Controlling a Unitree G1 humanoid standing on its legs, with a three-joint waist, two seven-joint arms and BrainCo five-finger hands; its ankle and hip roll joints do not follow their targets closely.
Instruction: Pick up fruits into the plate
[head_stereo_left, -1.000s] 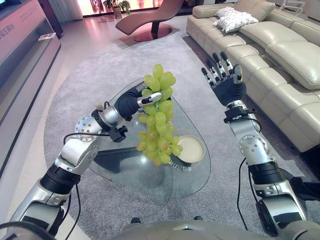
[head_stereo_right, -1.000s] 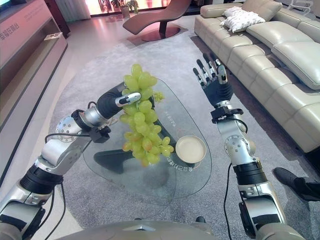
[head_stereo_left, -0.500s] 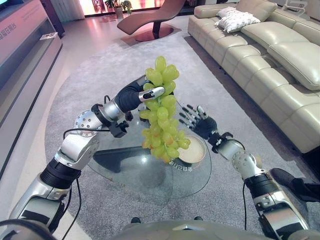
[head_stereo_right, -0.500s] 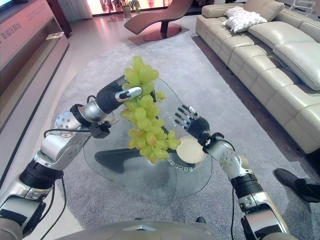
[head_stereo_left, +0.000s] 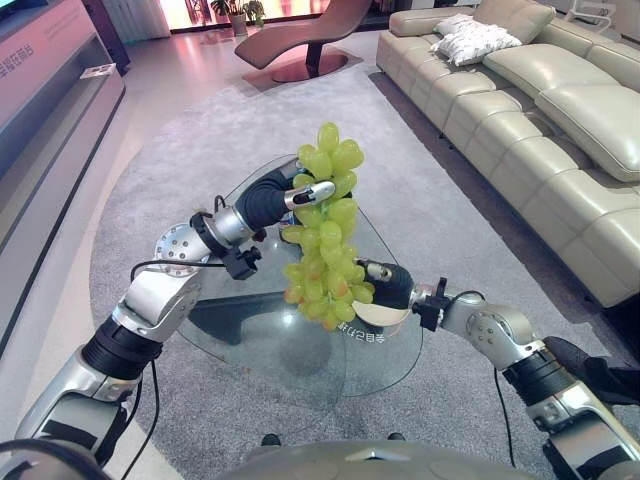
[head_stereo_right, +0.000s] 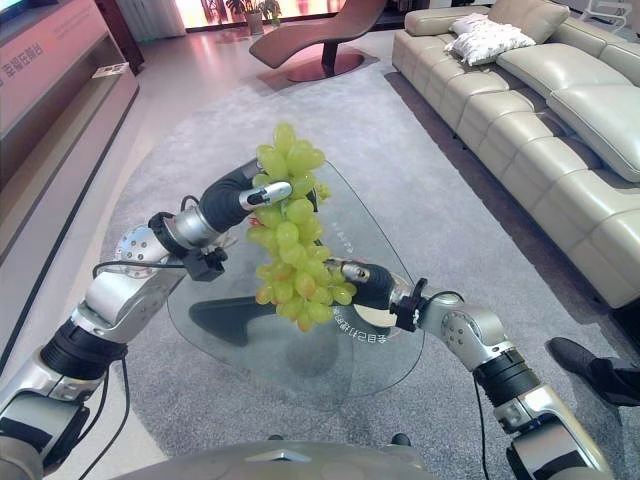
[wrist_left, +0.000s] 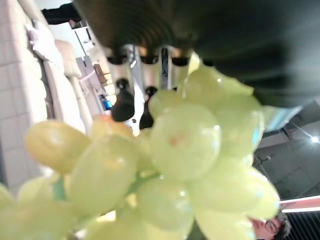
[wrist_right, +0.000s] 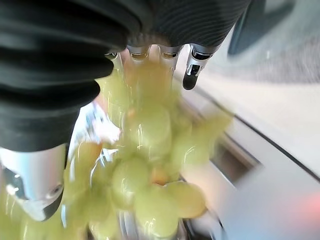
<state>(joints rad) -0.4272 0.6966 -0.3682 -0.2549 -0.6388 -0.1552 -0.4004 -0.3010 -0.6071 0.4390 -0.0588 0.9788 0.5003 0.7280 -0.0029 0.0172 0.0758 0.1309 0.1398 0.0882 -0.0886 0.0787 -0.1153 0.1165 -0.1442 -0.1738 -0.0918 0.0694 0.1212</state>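
Carrying the grapes (head_stereo_left: 325, 240), your left hand (head_stereo_left: 280, 196) pinches them above the glass counter (head_stereo_right: 290, 345); the right hand (head_stereo_left: 385, 285), fingers straight, cups them. Next, the right closes on them and the left lets go.

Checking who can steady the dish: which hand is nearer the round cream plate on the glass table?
Right. The right hand sits low, right at the round cream plate. The left hand is raised, up and to the left, gripping the green grape bunch.

Silver-grey arms, black-banded; dark ribbed covers on each hand (head_stereo_left: 268, 203); silver fingers (head_stereo_left: 310, 193), seemingly dark-tipped.
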